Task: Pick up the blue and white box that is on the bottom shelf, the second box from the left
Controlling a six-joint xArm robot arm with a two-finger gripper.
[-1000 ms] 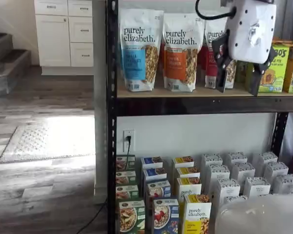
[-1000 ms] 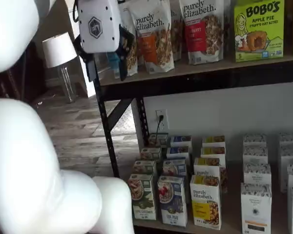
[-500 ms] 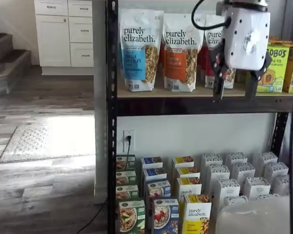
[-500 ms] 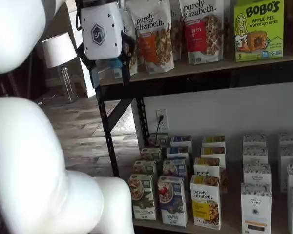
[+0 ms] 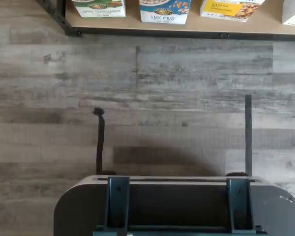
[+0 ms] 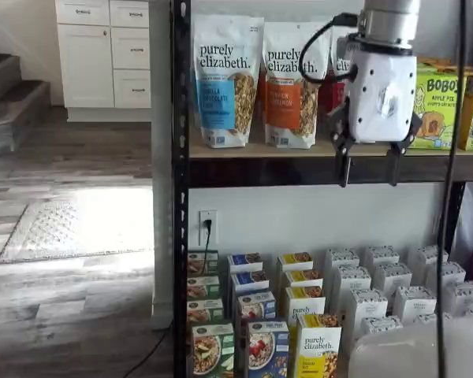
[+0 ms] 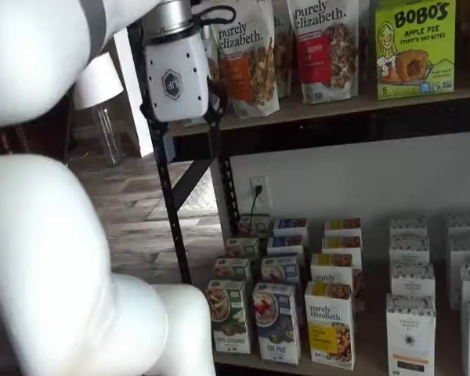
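1. The gripper [image 6: 370,168] hangs in front of the upper tan shelf level, high above the boxes, its white body pointing down
2. Its two black fingers [image 6: 344,167] stand well apart with a plain gap between them, and nothing sits in that gap
3. In the other fixed camera the gripper [image 7: 189,135] shows at the rack's left post, level with the granola bags
4. The blue and white box [image 6: 267,349] stands upright at the front of the bottom shelf [image 7: 360,362], in both shelf views
5. It sits between a green box [image 6: 212,350] on one side and a yellow "purely elizabeth" box [image 6: 317,347] on the other, all three just beside each other
6. More boxes of the same kinds line up in rows behind them, and white boxes [image 6: 391,278] fill the rest of that level
7. The wrist view looks down on grey wood flooring [image 5: 147,98], with the shelf's front edge and the lower parts of the green, blue [image 5: 164,11] and yellow boxes at the far side
8. The claw is well apart from the blue box
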